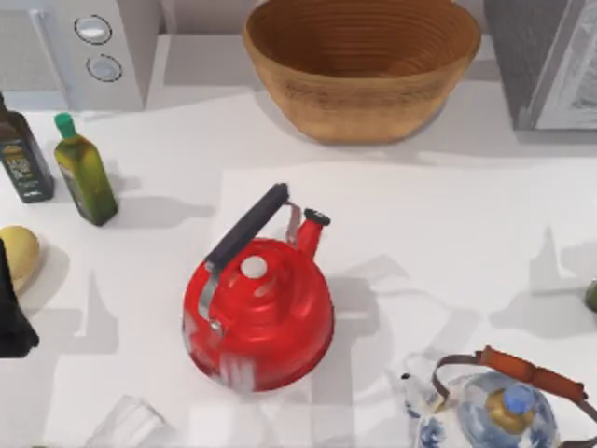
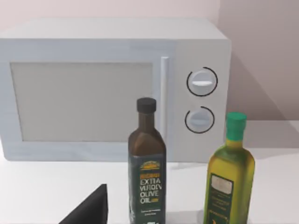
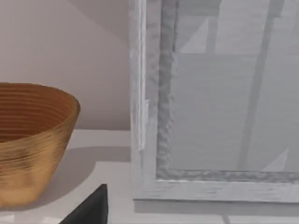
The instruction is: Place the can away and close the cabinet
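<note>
Top view: red kettle [image 1: 259, 317] upright mid-table, spout pointing toward basket [image 1: 362, 67].

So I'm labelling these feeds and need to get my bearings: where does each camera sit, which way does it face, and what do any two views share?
Top view: above the table, looking down on the red kettle with black handle; a dark piece of the left arm shows at the left edge.
Left wrist view: on the left arm, facing the white microwave and two oil bottles; a dark pincer tip pokes in.
Right wrist view: on the right arm, facing the white cabinet.
Shared: the woven brown basket, top and right wrist views.
</note>
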`<state>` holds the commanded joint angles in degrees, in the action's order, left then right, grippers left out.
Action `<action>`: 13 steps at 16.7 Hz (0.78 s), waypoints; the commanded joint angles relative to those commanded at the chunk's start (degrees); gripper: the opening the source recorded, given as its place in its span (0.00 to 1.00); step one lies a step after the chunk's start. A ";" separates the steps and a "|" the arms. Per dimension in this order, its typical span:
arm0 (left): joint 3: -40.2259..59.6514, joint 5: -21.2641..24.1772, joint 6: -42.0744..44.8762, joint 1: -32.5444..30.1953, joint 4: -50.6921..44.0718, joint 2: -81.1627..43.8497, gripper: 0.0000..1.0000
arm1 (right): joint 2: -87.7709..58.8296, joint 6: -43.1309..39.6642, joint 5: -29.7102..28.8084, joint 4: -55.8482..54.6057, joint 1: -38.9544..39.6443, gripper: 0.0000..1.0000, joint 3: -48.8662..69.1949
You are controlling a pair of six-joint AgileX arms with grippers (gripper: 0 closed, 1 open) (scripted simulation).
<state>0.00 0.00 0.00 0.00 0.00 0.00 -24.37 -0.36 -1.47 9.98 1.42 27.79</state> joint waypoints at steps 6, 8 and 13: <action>0.00 0.00 0.00 0.00 0.00 0.00 1.00 | 20.88 0.27 1.29 -8.28 -1.13 1.00 -23.79; 0.00 0.00 0.00 0.00 0.00 0.00 1.00 | 23.74 0.34 1.44 -9.65 -1.36 1.00 -27.06; 0.00 0.00 0.00 0.00 0.00 0.00 1.00 | 24.37 0.36 1.47 -9.97 -1.42 1.00 -27.79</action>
<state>0.00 0.00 0.00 0.00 0.00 0.00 0.00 0.00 0.00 0.00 0.00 0.00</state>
